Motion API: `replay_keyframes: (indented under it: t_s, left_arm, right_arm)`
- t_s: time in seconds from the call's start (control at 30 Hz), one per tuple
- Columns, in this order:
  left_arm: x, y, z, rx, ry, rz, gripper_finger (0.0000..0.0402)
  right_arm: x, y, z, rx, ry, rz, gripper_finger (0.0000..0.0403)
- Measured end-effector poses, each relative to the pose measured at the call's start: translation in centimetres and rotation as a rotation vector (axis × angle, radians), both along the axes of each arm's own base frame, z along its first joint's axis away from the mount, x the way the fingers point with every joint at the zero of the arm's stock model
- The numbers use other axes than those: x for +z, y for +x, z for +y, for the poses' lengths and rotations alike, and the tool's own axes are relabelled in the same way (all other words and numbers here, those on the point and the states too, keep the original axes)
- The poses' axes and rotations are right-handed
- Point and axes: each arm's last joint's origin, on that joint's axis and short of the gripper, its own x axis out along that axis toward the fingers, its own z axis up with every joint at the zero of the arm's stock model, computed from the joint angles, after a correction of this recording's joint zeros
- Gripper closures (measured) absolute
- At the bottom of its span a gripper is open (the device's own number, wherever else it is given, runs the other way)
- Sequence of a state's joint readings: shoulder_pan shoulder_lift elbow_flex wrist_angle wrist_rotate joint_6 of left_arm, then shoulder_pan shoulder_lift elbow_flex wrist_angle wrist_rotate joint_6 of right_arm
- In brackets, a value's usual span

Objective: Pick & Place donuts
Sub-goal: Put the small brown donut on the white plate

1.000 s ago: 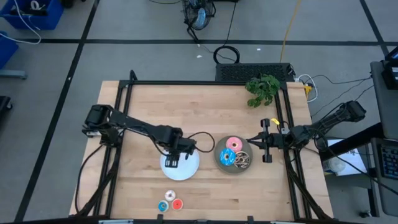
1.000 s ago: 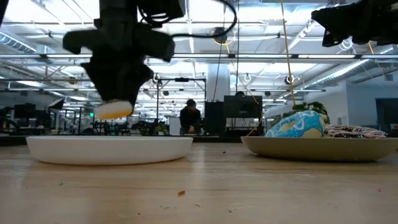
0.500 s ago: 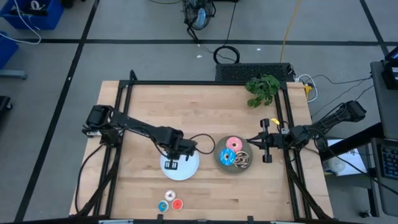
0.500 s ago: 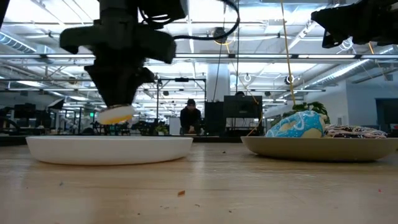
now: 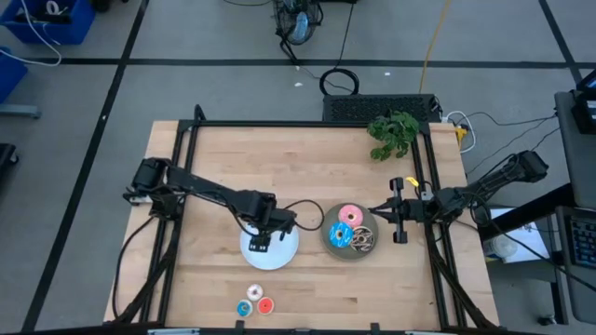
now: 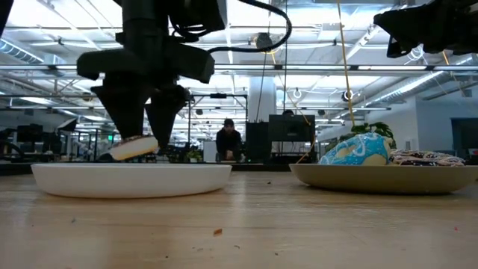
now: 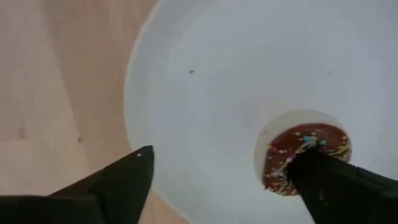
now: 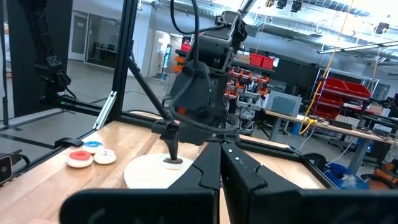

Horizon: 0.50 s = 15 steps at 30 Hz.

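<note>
My left gripper (image 6: 143, 134) points down over the white plate (image 5: 282, 253), open. A brown mini donut (image 7: 303, 155) with sprinkles lies between its fingers, tilted in the low view (image 6: 134, 147), close to one finger. The pink donut (image 5: 350, 215), the blue sprinkled donut (image 5: 339, 234) and the dark brown donut (image 5: 364, 239) lie on the grey plate (image 5: 328, 226). White (image 5: 251, 293), blue (image 5: 244, 308) and red (image 5: 265, 305) mini donuts sit on the table near its front edge. My right gripper (image 5: 374, 211) hovers shut beside the grey plate's right side. My left gripper has one finger (image 7: 339, 186) standing at the brown mini donut's edge (image 7: 292, 177); I cannot tell whether it touches the donut. The fingers come from above, pointing down. The donut sits low over the white plate, one side higher than the other.
A green plant (image 5: 393, 133) stands at the table's far right corner. A black frame (image 5: 307, 124) runs around the table top. Bare wood lies between the plates and the far edge.
My left gripper has opened and let go of the brown mini donut. The donut has dropped a little toward the white plate and tipped, its left side now lower.
</note>
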<state>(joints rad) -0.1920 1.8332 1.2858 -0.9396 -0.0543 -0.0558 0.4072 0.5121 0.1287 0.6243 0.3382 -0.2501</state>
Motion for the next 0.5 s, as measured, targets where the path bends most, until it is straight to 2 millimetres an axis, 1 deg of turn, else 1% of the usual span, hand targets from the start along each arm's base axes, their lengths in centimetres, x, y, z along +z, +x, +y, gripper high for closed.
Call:
replay_keyframes:
  t_s: [0.03, 0.1, 0.17, 0.33, 0.37, 0.4, 0.5]
  left_arm:
    - [-0.06, -0.01, -0.17, -0.019, 0.004, 0.001, 0.0061]
    - [-0.02, 0.07, -0.29, -0.03, 0.01, -0.013, 0.0112]
    - [0.03, 0.21, -0.25, -0.031, 0.007, -0.027, 0.0179]
    - [0.02, 0.23, -0.34, -0.044, -0.03, -0.023, 0.0361]
    - [0.02, 0.2, -0.34, -0.042, -0.029, -0.02, 0.0379]
    - [0.01, 0.19, -0.36, -0.038, -0.03, -0.019, 0.0384]
    - [0.02, 0.18, -0.35, -0.037, -0.029, -0.019, 0.0366]
  right_arm:
    - [0.0, 0.0, 0.0, 0.0, 0.0, 0.0, 0.0403]
    - [0.0, 0.0, 0.0, 0.0, -0.001, 0.0, 0.0403]
    - [0.0, 0.0, 0.0, 0.0, -0.001, 0.0, 0.0403]
    - [0.0, 0.0, 0.0, 0.0, -0.001, 0.0, 0.0403]
    - [0.0, 0.0, 0.0, 0.0, -0.001, 0.0, 0.0403]
    - [0.0, 0.0, 0.0, 0.0, -0.001, 0.0, 0.0403]
    - [0.0, 0.0, 0.0, 0.0, 0.0, 0.0, 0.0403]
